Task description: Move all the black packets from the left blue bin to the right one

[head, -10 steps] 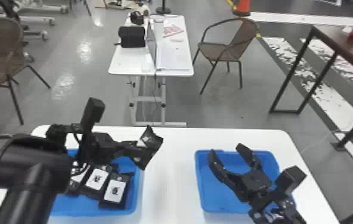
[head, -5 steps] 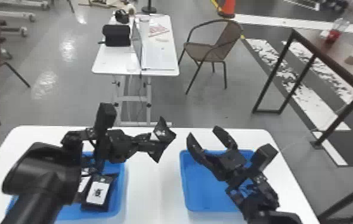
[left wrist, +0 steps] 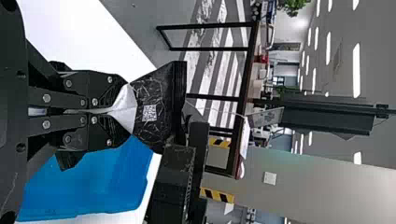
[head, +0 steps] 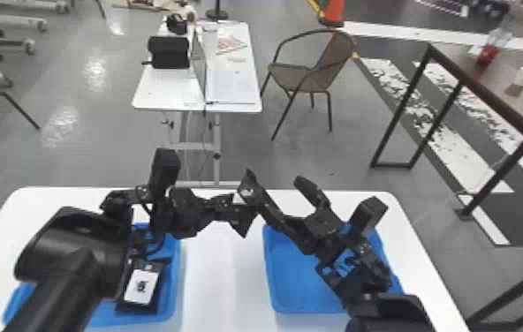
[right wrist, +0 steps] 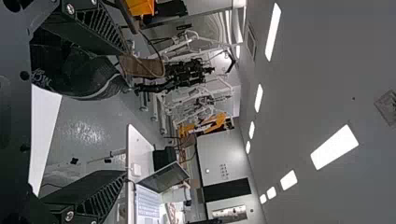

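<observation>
My left gripper (head: 232,206) is shut on a black packet (head: 244,221) above the table, between the two bins. In the left wrist view that gripper (left wrist: 111,111) pinches the white end of the packet (left wrist: 161,105). My right gripper (head: 279,189) stands open above the right blue bin (head: 291,287), one finger close beside the held packet. From the right wrist, the open gripper (right wrist: 125,109) has the dark packet (right wrist: 91,77) between its fingers, nearer one of them. Another black packet (head: 141,286) with a white label lies in the left blue bin (head: 176,282), partly under the left arm.
Both bins stand on a white table (head: 218,282), with a bare strip between them. Beyond its far edge are a smaller white table (head: 163,90) with a laptop, a brown chair (head: 313,75) and a dark-framed table (head: 486,95).
The left gripper has moved right with its packet, away from the left bin. The open right gripper has come left to the packet. The head view has shifted slightly.
</observation>
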Controlling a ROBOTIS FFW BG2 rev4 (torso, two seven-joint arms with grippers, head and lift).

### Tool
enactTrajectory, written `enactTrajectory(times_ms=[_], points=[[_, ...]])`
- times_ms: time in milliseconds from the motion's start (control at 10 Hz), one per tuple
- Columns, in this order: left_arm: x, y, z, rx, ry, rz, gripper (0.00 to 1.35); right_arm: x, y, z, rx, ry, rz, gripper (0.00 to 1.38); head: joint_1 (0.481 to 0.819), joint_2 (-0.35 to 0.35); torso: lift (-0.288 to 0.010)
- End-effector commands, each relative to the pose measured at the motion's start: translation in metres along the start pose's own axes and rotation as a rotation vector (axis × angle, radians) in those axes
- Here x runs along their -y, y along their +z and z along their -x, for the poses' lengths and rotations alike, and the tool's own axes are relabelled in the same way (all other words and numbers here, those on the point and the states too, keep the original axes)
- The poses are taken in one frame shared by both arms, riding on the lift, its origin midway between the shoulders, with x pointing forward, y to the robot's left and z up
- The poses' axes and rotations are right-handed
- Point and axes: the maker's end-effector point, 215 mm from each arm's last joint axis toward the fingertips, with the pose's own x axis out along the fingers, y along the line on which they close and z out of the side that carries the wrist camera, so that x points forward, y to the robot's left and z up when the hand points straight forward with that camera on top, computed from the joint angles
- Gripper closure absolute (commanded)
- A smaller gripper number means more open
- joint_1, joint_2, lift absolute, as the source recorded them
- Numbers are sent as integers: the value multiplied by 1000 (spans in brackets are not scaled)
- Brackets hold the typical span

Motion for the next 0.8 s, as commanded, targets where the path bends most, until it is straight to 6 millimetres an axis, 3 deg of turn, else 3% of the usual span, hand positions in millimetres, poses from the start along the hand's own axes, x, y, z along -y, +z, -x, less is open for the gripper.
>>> enactTrajectory(times_ms=[0,100,300,400,600,700], points=[[1,-1,-2,2,-3,8,1204,-11,2,-6,7,23,-10,104,695,-168,0],[1,-1,-2,4,-3,10,1204,-15,2,-8,10,28,-15,104,695,-161,0],[-1,3,-2,10,2,6,1204,-35,-16,-12,-26,66,-45,121,695,-151,0],[2,4,-4,21,-3,16,1204,-40,-21,-17,-31,75,-65,297,695,-139,0],[4,2,-5,22,-9,29,1204,-39,-14,-27,-15,74,-77,1007,695,-126,0],[5,2,-5,27,-9,36,1204,-37,-9,-28,2,71,-63,1184,695,-124,0]])
